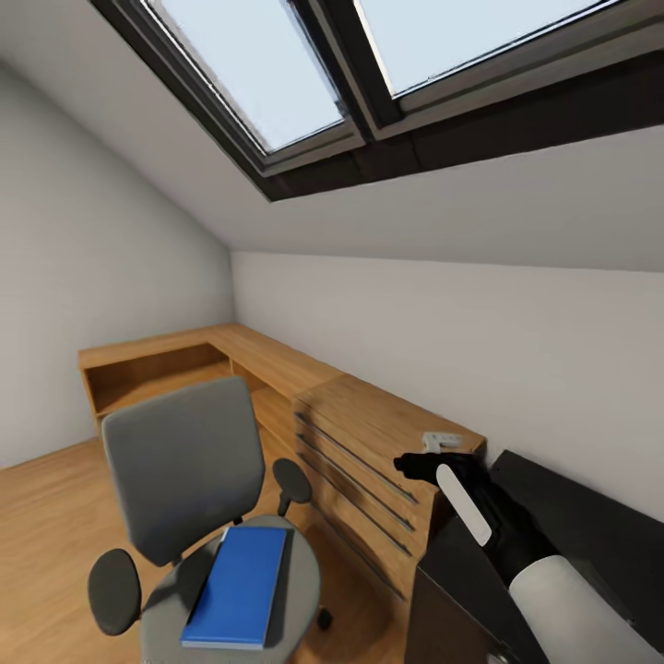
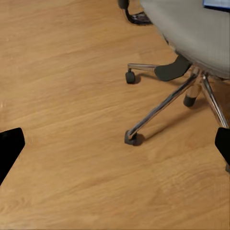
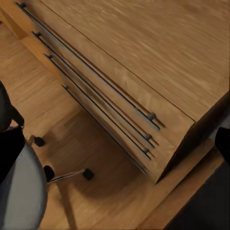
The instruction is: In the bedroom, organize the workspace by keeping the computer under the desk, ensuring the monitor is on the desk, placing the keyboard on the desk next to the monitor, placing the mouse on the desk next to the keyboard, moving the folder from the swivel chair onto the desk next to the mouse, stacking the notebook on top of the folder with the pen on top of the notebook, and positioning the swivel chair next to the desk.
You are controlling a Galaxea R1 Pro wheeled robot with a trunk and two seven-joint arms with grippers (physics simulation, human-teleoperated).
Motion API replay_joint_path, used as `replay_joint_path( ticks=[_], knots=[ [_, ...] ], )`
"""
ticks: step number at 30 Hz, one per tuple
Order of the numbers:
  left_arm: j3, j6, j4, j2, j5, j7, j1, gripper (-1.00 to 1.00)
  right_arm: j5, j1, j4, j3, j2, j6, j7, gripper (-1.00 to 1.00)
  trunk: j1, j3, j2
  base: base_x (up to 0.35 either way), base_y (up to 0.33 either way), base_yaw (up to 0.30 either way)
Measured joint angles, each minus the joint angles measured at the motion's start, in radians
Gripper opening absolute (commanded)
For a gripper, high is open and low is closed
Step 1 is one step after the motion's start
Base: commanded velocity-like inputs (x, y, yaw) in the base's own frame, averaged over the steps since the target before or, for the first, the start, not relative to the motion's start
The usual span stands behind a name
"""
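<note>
right pincer (image 1: 417, 464) over wooden chest (image 1: 387, 433), blue folder (image 1: 237, 587) lengthwise on swivel chair (image 1: 184, 480)

My right arm (image 1: 516, 535) hangs above the corner of the black desk (image 1: 590, 516), hard by the light wooden chest (image 1: 387, 433). The chest's bar handles (image 3: 120, 105) jut from its front, so the gap between chest and swivel chair (image 1: 184, 461) is narrow. The chair's backrest and two black armrests (image 1: 293, 480) fence the seat on three sides; from above, the way to the blue folder (image 1: 238, 586) on the seat is open. The sloped ceiling (image 1: 461, 212) closes in low over the chest and the wall side. Beneath my left gripper (image 2: 115, 143) lies bare wood floor (image 2: 62, 96), with the chair's chrome legs and casters (image 2: 133, 138) spreading close alongside.
</note>
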Motion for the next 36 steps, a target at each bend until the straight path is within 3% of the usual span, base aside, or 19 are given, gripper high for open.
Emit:
replay_joint_path(
  ticks=[9,36],
  knots=[
    [0.0,0.0,0.0,0.0,0.0,-0.001,0.0,1.0,0.0,0.0,0.0,0.0,0.0,0.0,0.0,1.0,0.0,0.008,0.0,0.0,0.231,0.242],
    [0.001,0.001,0.0,0.0,0.0,0.0,0.0,1.0,0.001,0.0,0.0,0.001,0.006,0.0,-0.001,1.0,0.0,0.022,0.0,0.0,0.003,0.252]
  ],
)
